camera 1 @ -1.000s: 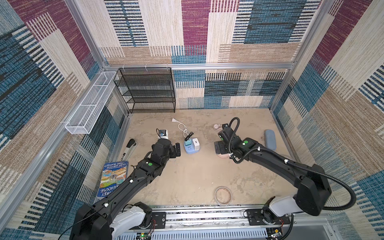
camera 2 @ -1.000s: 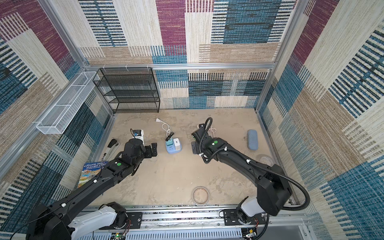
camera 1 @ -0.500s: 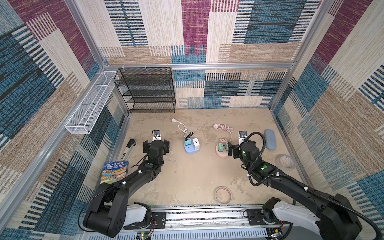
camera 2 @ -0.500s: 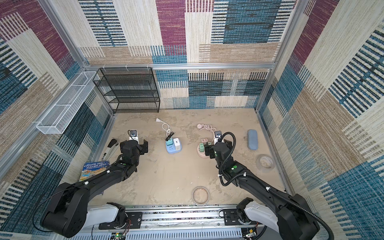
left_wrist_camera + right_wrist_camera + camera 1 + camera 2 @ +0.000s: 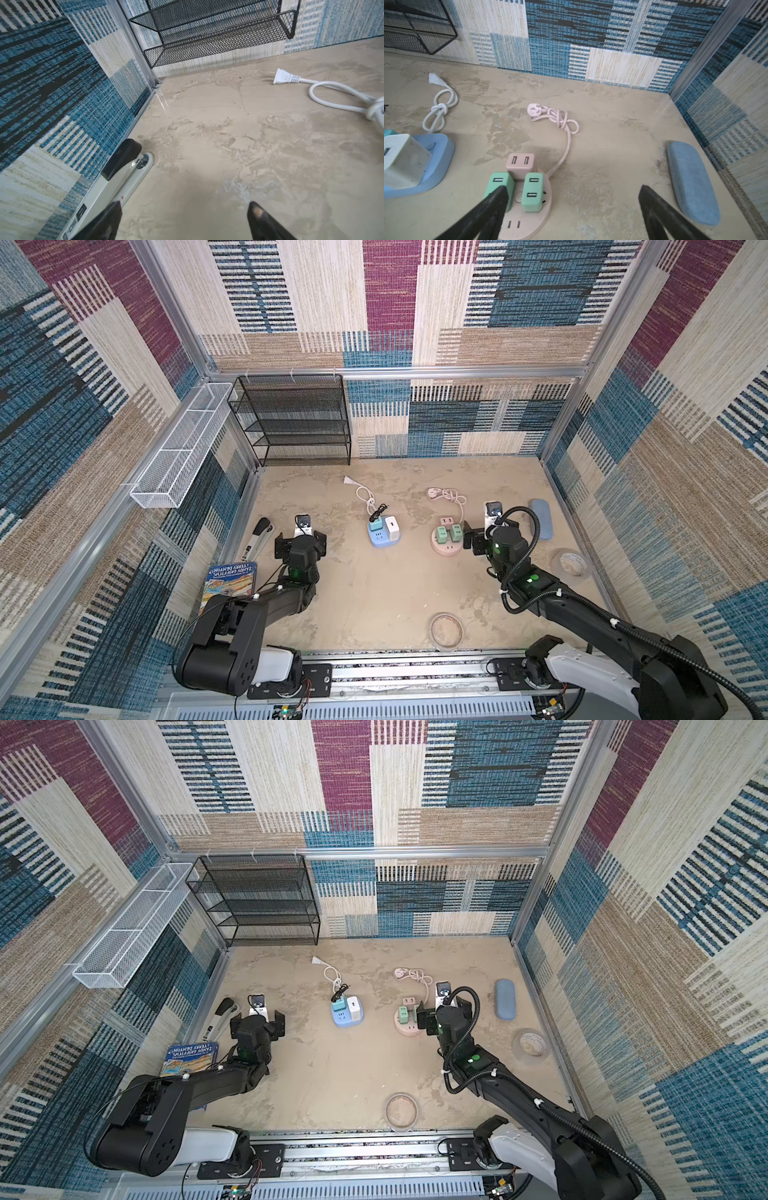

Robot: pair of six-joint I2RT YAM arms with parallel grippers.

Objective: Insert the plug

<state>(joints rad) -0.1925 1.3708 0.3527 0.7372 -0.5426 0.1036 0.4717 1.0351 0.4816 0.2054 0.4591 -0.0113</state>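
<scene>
Right wrist view: the right gripper (image 5: 573, 189) stands with jaws wide apart and nothing between them; one finger (image 5: 492, 205) crosses in front of the near green adapter (image 5: 499, 182), and contact cannot be determined.
Left gripper: the left gripper (image 5: 184, 204) has its jaws spread wide and empty, low over the bare table (image 5: 374, 593), just beside the stapler (image 5: 122, 166) that lies along the left wall.
Pink socket base: the round pink socket base (image 5: 527, 226) sits right of centre in both top views, with the right gripper just beside it.
Adapters on it: the near green adapter, a second green adapter (image 5: 532, 193) and a pink adapter (image 5: 520, 164) stand upright, close together; how deep they sit cannot be told.
Pink plug: the pink plug (image 5: 534, 109) lies loose on the table behind the base with its pin face showing; its knotted cord (image 5: 562, 120) runs back to the base.
Blue socket base: the blue socket base (image 5: 382, 541) is left of the pink one, apart from it, and carries a white charger (image 5: 392, 524) and a teal adapter (image 5: 376, 526) with a black cable (image 5: 377, 512).
White plug: the white plug (image 5: 283, 76) lies flat and unplugged near the black mesh rack (image 5: 207, 31), its cord looped.
Other items: a blue case (image 5: 691, 182) lies by the right wall and a book (image 5: 230, 585) by the left wall.
</scene>
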